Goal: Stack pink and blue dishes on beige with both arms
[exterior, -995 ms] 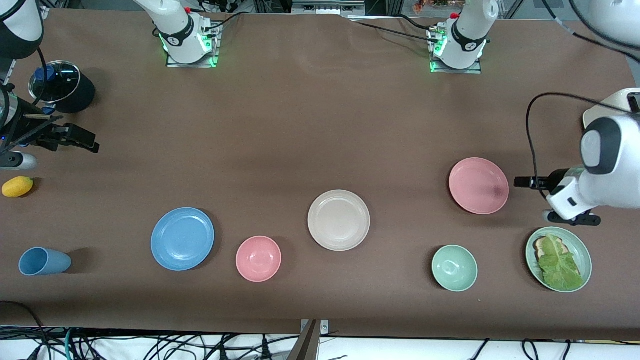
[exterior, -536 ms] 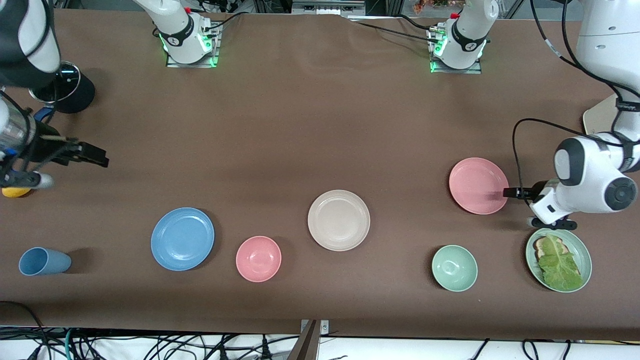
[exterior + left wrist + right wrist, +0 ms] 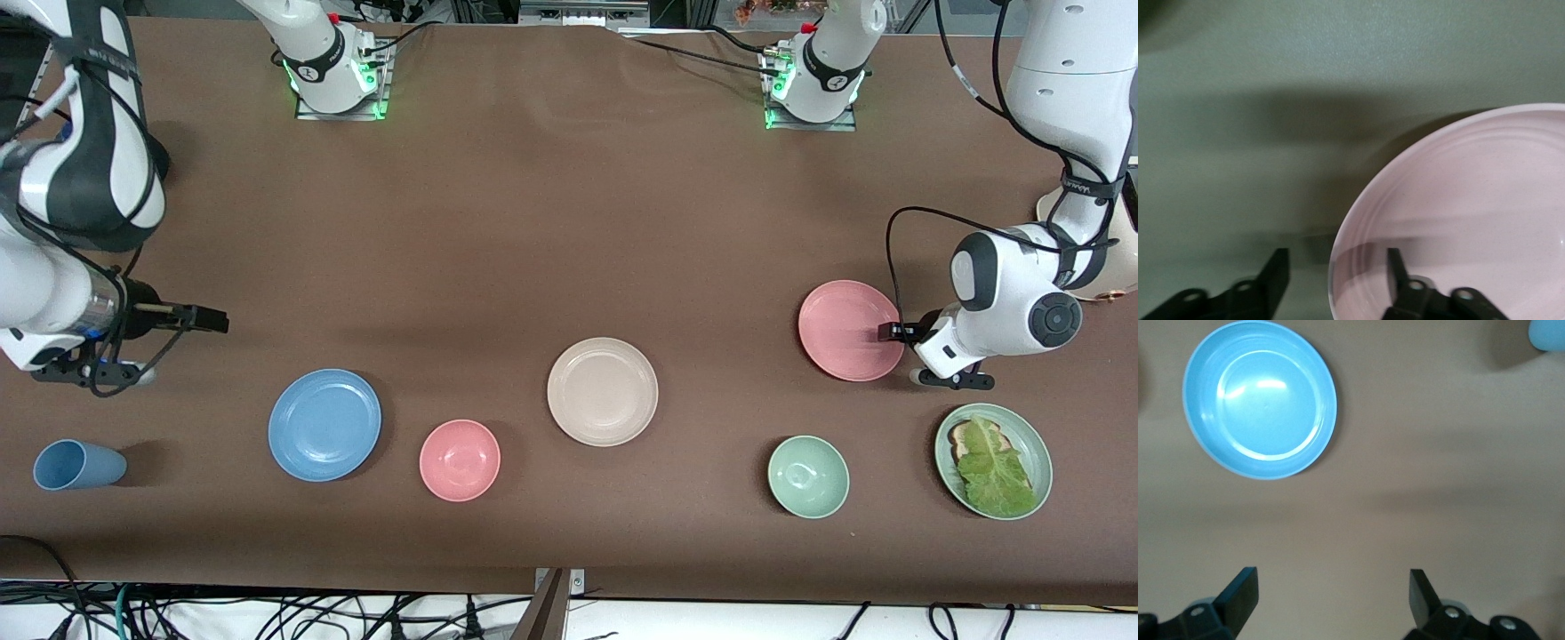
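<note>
The left arm (image 3: 1067, 133) comes down from its base along the left arm's end of the table, bends at a white elbow joint and points its wrist toward the table's middle. The left gripper (image 3: 886, 332) sits low at the rim of the pink plate (image 3: 845, 324), its fingers (image 3: 1275, 273) parted, one over the plate's inside and one outside the rim (contact cannot be made out). The right arm (image 3: 76, 178) reaches in at the right arm's end of the table, forearm roughly level. The right gripper (image 3: 213, 319) hangs over bare tabletop, fingers (image 3: 1241, 593) spread wide and empty, aimed toward the table's middle.
</note>
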Controlling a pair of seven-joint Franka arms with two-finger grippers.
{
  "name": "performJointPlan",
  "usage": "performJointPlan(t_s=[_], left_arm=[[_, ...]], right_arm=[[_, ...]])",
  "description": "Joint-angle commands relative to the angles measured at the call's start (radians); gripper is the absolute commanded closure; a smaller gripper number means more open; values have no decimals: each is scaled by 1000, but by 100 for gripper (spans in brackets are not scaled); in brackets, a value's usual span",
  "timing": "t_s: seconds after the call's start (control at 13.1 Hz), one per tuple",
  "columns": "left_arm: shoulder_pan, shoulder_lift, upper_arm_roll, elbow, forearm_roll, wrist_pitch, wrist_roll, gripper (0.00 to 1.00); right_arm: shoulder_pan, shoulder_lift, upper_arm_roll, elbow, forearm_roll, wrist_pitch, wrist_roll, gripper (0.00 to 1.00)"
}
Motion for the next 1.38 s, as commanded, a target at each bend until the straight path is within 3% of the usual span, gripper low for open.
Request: performJointPlan(t_s=[0.0,0.38,0.61,0.84,1.07,1.22,1.3], left_arm=[[3,-33,-8,-16,-17,-4,31,100],[-9,-27,-14,30,-22,-47,14,100],[-10,-30,-56,148,-106,-214,-55,100],[-17,-34,-154,291,-131,-384,-245,100],[-35,-28,-279,337,-189,-398,-481,100],[-123,5,-297,368,-197,-380,-598,100],[-174,33,-297,388,-197,-348,-650,100]], right_arm=[[-28,97,6,25,-8,119,-17,0],[14,313,20,111,0,376,-8,0],[18,339,21,111,3,400,-14,0],[10,390,23,111,14,480,-14,1],[7,398,23,104,14,494,-14,1],[8,398,23,93,15,494,-13,1],[8,399,23,85,15,496,-14,10]])
